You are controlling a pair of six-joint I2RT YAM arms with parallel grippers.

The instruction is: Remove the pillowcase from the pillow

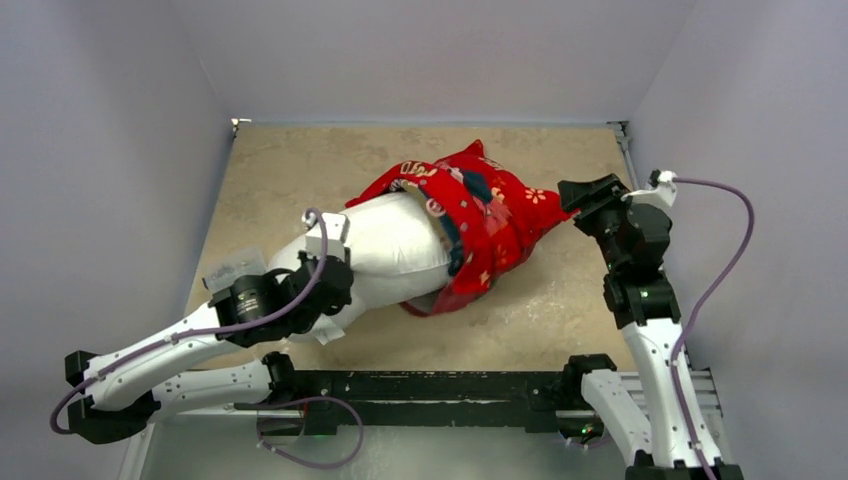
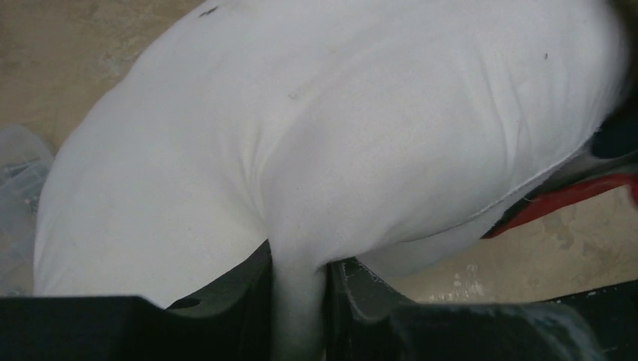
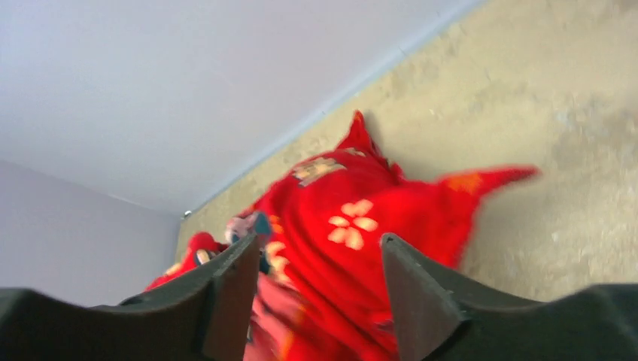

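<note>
Pillowcase (image 1: 490, 215) half stripped. Pillow (image 2: 338, 135) fold is pinched by left gripper (image 2: 299, 289); right gripper (image 3: 320, 259) is spread, empty. Fresh hold on pillowcase judged needed.

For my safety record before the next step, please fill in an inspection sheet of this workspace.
Surface: mottled beige tabletop.
Job's things: white pillow about half out of the red pillowcase.
Clutter: clear plastic item near the left arm.
Grippers: left gripper pinching a fold of the pillow; right gripper open, facing the pillowcase.
Cables: purple cables looping off both arms.
Surroundings: plain pale walls on three sides.
</note>
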